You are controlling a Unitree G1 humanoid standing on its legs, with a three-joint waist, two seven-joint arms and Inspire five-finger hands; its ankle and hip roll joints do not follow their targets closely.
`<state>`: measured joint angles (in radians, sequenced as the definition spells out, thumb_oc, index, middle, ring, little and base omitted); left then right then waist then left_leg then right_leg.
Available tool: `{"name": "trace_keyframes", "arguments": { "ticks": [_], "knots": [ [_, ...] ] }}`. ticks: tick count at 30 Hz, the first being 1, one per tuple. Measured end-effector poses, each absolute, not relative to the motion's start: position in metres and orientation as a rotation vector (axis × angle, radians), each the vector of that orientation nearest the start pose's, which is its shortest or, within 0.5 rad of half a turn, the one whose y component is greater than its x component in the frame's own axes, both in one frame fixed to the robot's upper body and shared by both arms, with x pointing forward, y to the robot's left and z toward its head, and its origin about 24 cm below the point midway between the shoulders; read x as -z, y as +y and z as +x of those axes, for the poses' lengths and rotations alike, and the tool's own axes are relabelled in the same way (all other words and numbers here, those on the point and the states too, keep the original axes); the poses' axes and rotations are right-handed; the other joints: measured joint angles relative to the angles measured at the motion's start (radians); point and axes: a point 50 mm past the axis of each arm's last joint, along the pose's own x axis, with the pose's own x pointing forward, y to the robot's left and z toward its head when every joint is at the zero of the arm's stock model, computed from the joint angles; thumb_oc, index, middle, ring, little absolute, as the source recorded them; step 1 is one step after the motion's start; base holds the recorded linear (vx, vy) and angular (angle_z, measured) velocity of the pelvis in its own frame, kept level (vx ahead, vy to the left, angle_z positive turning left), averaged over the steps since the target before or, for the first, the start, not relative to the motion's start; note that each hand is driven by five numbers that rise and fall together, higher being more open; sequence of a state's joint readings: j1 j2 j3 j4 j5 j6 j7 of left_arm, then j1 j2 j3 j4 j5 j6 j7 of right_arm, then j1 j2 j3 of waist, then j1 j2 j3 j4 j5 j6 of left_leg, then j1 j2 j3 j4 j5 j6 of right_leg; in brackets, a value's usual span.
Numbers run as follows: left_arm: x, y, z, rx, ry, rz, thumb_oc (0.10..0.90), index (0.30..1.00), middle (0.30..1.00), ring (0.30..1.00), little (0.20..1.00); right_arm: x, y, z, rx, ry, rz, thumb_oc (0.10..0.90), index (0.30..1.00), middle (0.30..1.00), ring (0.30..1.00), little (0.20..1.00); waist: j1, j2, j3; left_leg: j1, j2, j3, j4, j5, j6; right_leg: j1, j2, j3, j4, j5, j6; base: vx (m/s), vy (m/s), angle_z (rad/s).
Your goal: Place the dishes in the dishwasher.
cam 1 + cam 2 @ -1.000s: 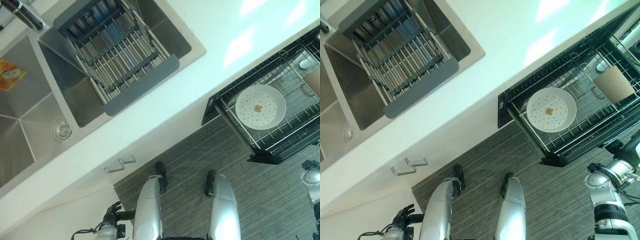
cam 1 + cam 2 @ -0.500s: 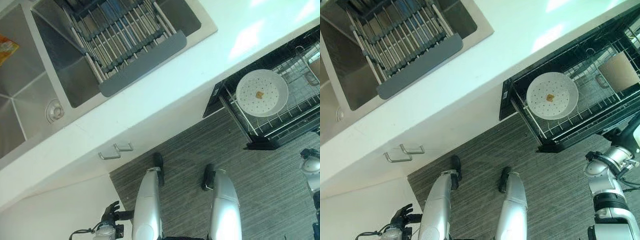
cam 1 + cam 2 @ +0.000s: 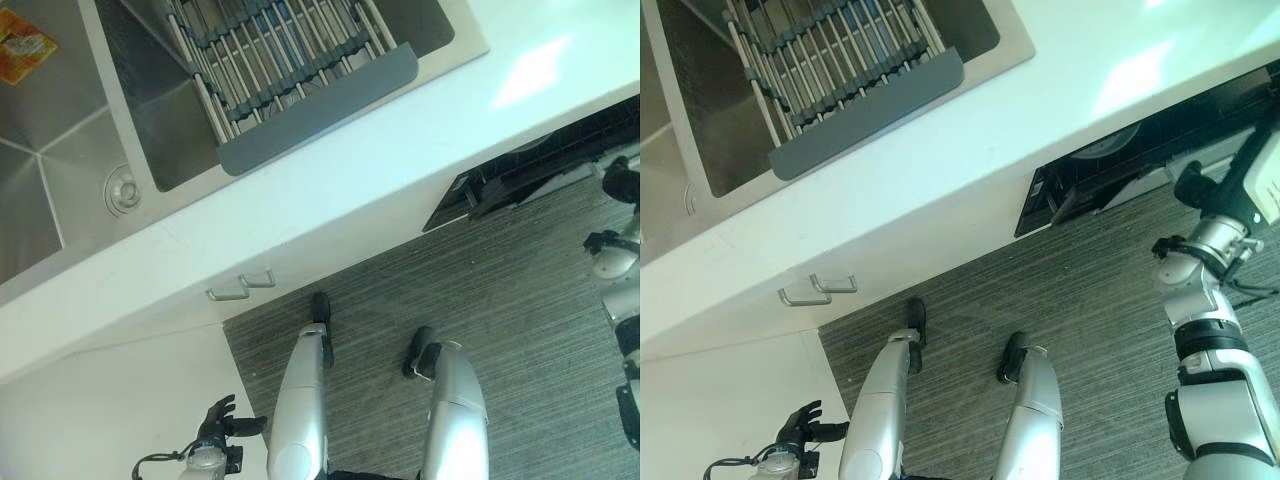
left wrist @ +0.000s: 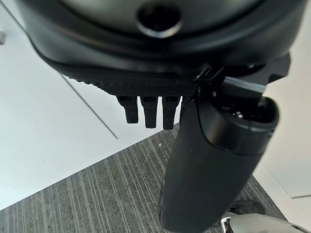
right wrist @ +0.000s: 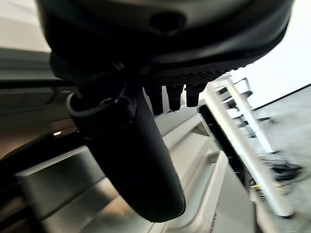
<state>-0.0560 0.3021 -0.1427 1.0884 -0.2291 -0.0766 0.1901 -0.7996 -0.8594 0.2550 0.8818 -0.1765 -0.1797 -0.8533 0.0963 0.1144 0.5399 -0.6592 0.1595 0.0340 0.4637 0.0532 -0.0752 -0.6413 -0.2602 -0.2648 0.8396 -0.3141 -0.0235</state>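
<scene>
The black dishwasher rack (image 3: pixel 1072 190) sits almost fully under the white counter (image 3: pixel 970 160), with just its front edge sticking out. A pale sliver of the white plate (image 3: pixel 1110 146) shows inside it. My right hand (image 3: pixel 1196 186) is raised to the rack's front at the right, fingers (image 5: pixel 170 97) straight and thumb (image 5: pixel 131 155) extended, holding nothing. A grey panel edge (image 5: pixel 206 170) lies just past them. My left hand (image 3: pixel 222 420) hangs low by the white cabinet, fingers (image 4: pixel 148 109) relaxed and empty.
A steel sink (image 3: pixel 70 170) with a drain (image 3: pixel 123 190) is set in the counter, and a grey drying rack (image 3: pixel 300 90) spans one basin. An orange packet (image 3: pixel 25 45) lies in the other. Cabinet handles (image 3: pixel 240 288) stick out over the grey striped floor (image 3: pixel 520 300).
The dishwasher rack with the plate has slid in under the counter. My right hand has moved to the rack's front. The camera has shifted; my left hand stays low.
</scene>
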Motion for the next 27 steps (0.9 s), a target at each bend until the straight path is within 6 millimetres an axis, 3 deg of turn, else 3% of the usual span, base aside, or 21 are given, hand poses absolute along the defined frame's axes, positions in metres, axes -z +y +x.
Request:
{"name": "trace_keyframes", "arguments": {
  "ticks": [7, 12, 16, 18, 24, 26, 27],
  "knots": [
    [0.131, 0.259, 0.147, -0.314, 0.919, 0.245, 0.800, 0.900, 0.900, 0.900, 0.900, -0.219, -0.354, 0.338, 0.958, -0.391, -1.119, 0.800, 0.900, 0.900, 0.900, 0.900, 0.013, 0.003, 0.000, 0.010, -0.009, -0.015, -0.053, 0.028, -0.002, 0.000, -0.010, -0.024, -0.003, 0.004, -0.012, -0.01, -0.012, 0.06],
    [0.127, 0.268, 0.145, -0.327, 0.884, 0.262, 0.800, 0.900, 0.900, 0.900, 0.900, -0.242, -0.349, 0.347, 0.917, -0.406, -1.168, 0.800, 0.900, 0.900, 0.900, 0.900, 0.021, 0.003, 0.000, 0.013, -0.002, -0.054, -0.101, 0.028, -0.002, 0.002, -0.026, -0.098, -0.023, 0.025, -0.025, -0.01, -0.001, -0.12],
    [0.122, 0.268, 0.152, -0.322, 0.822, 0.267, 0.800, 0.900, 0.900, 0.900, 0.900, -0.249, -0.351, 0.348, 0.877, -0.386, -1.243, 0.800, 0.900, 0.900, 0.900, 0.900, 0.023, 0.004, -0.001, 0.047, -0.001, -0.072, -0.115, 0.024, 0.004, 0.040, -0.039, -0.141, -0.043, 0.034, -0.031, -0.01, 0.021, -0.03],
    [0.113, 0.268, 0.166, -0.315, 0.745, 0.301, 0.800, 0.900, 0.900, 0.900, 0.900, -0.249, -0.356, 0.345, 0.864, -0.369, -1.295, 0.800, 0.900, 0.900, 0.900, 0.900, 0.021, 0.004, -0.001, 0.063, -0.002, -0.071, -0.129, 0.026, 0.003, 0.059, -0.039, -0.147, -0.061, 0.038, -0.026, -0.01, 0.072, 0.03],
    [0.064, 0.284, 0.216, -0.382, 0.467, 0.422, 0.800, 0.900, 0.900, 0.900, 0.900, -0.214, -0.365, 0.335, 0.744, -0.278, -1.292, 0.800, 0.900, 0.900, 0.900, 0.900, 0.011, 0.005, -0.002, 0.226, -0.002, -0.036, -0.234, 0.074, 0.014, 0.214, -0.031, -0.156, -0.148, 0.063, -0.003, -0.01, 0.108, 0.01],
    [0.059, 0.286, 0.220, -0.421, 0.444, 0.395, 0.800, 0.900, 0.900, 0.900, 0.900, -0.178, -0.355, 0.329, 0.666, -0.264, -1.223, 0.800, 0.900, 0.900, 0.900, 0.900, 0.003, 0.006, -0.002, 0.278, 0.000, -0.033, -0.244, 0.085, -0.001, 0.282, -0.022, -0.158, -0.188, 0.069, 0.011, 0.01, 0.187, -0.04],
    [0.063, 0.289, 0.216, -0.460, 0.468, 0.379, 0.800, 0.900, 0.900, 0.900, 0.900, -0.143, -0.343, 0.321, 0.575, -0.239, -1.179, 0.800, 0.900, 0.900, 0.900, 0.900, -0.019, 0.005, -0.002, 0.312, 0.003, -0.027, -0.241, 0.072, -0.012, 0.327, -0.022, -0.158, -0.227, 0.082, 0.027, 0.04, 0.291, 0.01]
  ]
}}
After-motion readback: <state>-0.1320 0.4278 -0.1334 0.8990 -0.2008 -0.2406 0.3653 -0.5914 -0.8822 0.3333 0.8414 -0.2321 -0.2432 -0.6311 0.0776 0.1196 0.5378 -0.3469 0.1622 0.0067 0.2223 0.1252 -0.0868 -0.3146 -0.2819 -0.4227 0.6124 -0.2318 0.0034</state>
